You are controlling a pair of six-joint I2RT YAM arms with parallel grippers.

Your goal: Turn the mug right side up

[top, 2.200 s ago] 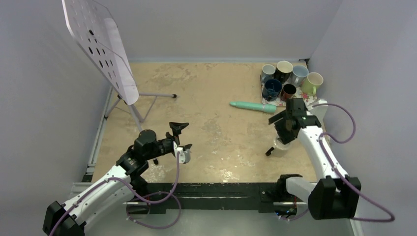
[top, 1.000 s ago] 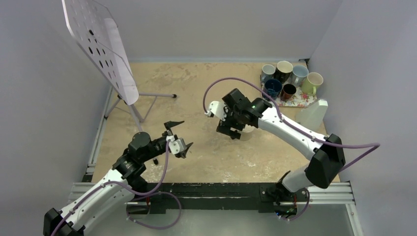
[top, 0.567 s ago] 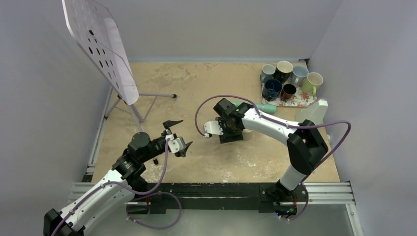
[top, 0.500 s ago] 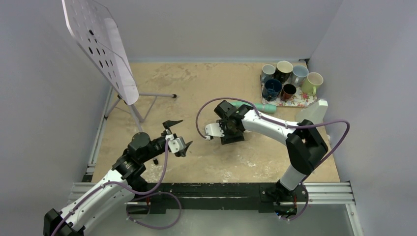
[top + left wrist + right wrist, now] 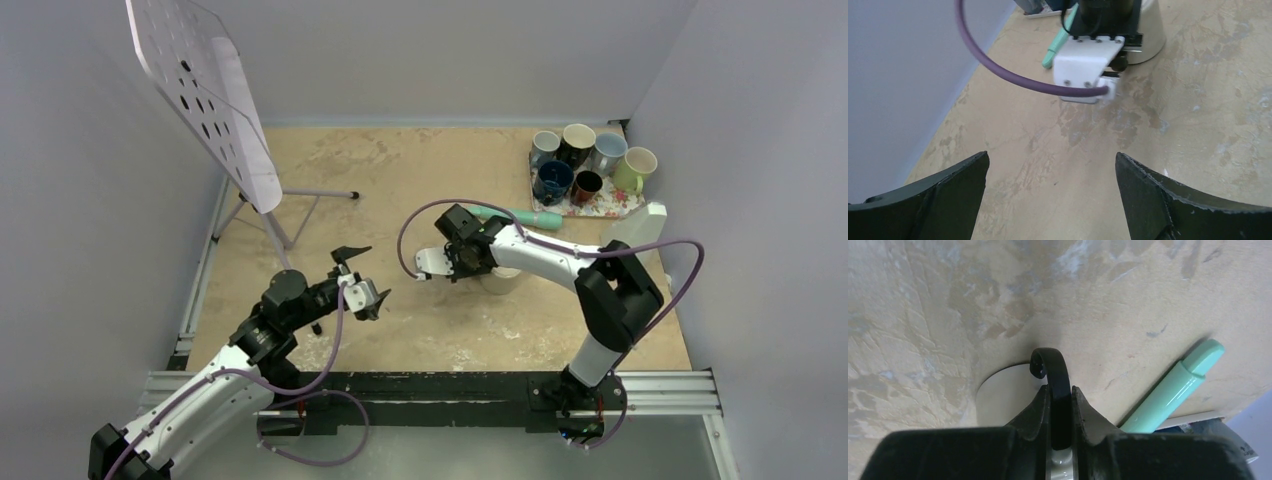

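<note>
Tan tabletop (image 5: 400,170) — right hand (image 5: 1060,391) pinches the mug (image 5: 1000,395) by its handle (image 5: 1052,362).

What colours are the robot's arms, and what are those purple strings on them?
Both arms are white tubes with chunky black joints. The left arm and right arm each carry a purple cable looping to a white box near the wrist. The jaws are black, curved and pointed like little claws.

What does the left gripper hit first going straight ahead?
Probably the white camera housing on the right wrist, its purple cable alongside; the mug sits just behind. Depth is unclear: if angled down, the table could come first.
</note>
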